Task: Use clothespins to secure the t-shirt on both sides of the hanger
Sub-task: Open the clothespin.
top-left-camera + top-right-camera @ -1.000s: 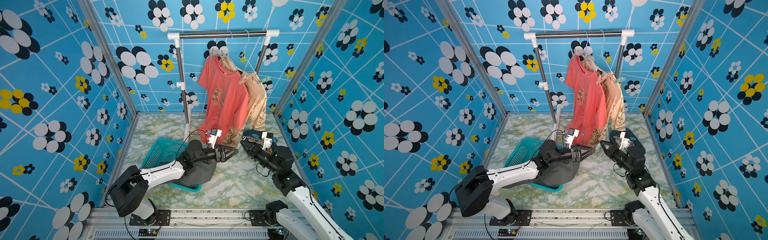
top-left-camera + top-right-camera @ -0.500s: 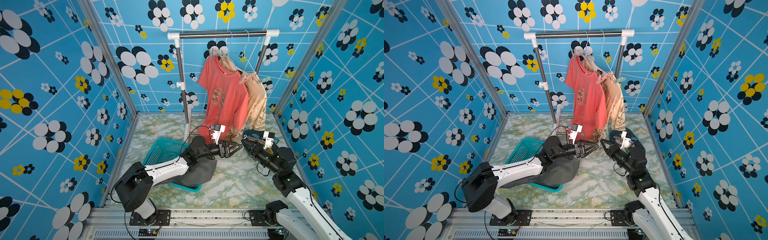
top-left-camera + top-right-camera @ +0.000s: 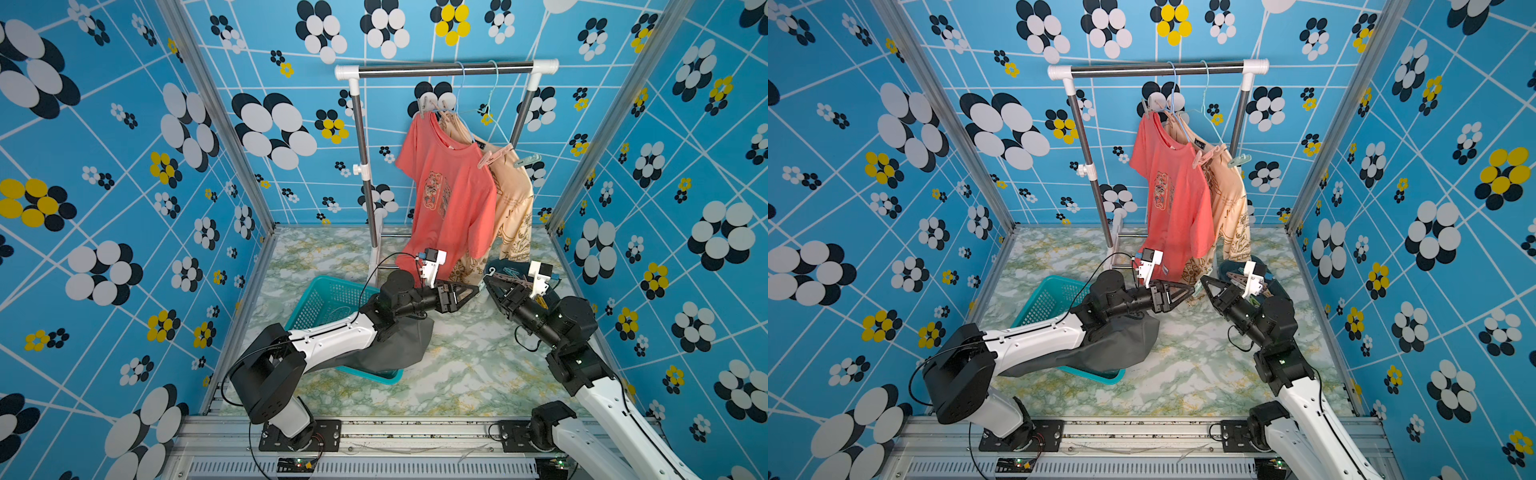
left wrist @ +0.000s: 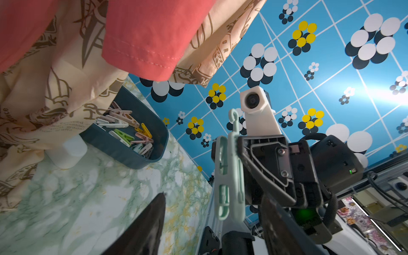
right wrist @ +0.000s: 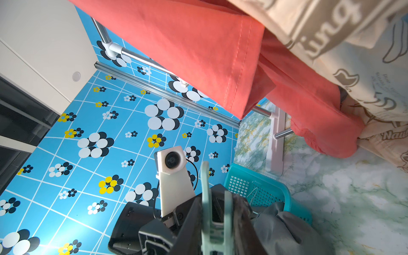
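My right gripper (image 5: 218, 198) is shut on a mint green clothespin (image 5: 215, 220), held well above the marble floor in front of the lower part of the hanging shirts. In the left wrist view that clothespin (image 4: 229, 172) stands between the wide-apart fingers (image 4: 145, 225) of my open left gripper (image 4: 214, 198), touching neither as far as I can see. Both top views show the two gripper tips meeting, left (image 3: 471, 290) and right (image 3: 489, 283). The coral t-shirt (image 3: 449, 195) hangs on a hanger (image 3: 459, 93) with a pink clothespin (image 3: 494, 154) on its near shoulder.
A beige printed shirt (image 3: 515, 199) hangs behind the coral one with a mint pin (image 3: 527, 160). A dark blue tray (image 4: 141, 159) of loose clothespins (image 4: 128, 134) sits by the rack foot. A teal basket (image 3: 328, 299) with grey cloth (image 3: 399, 345) lies under my left arm.
My left arm has stretched to the right and brought its gripper up to the right gripper's tip. The right arm has stayed where it was with the mint pin.
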